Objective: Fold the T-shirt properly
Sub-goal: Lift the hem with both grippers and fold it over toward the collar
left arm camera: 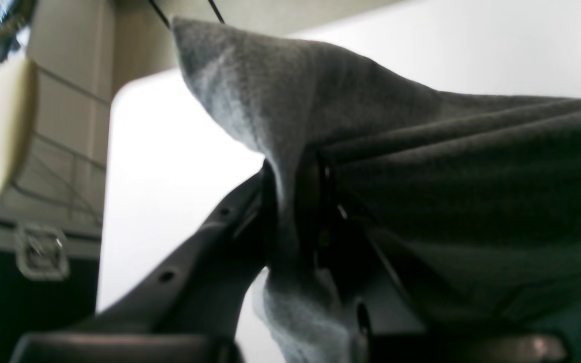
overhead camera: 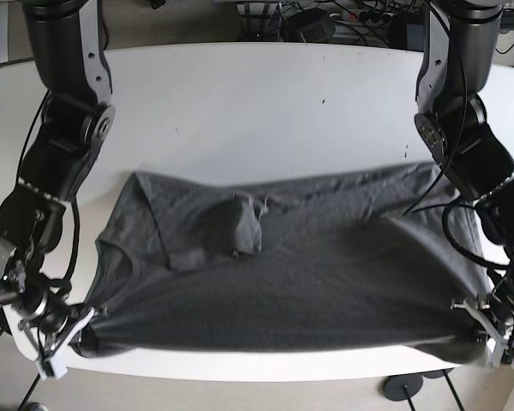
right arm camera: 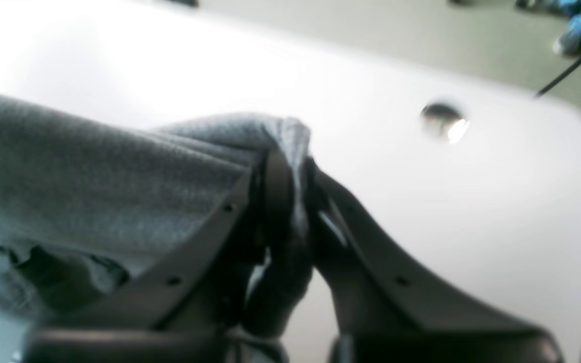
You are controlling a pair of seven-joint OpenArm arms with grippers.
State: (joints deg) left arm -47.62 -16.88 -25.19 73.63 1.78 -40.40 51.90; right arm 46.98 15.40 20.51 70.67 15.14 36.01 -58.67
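Both hands pinch the T-shirt (overhead camera: 308, 257) above the surface's (overhead camera: 240, 94) near edge, left hand (overhead camera: 488, 330) and right hand (overhead camera: 64, 330) at opposite corners, its body stretching away toward the far edge.

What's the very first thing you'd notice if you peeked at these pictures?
A big dark grey T-shirt held up in the air over the white table, with a crumpled sleeve lump near its middle. At the near edge, the left claw and the right claw each pinch a corner, cloth squeezed between their jaws.
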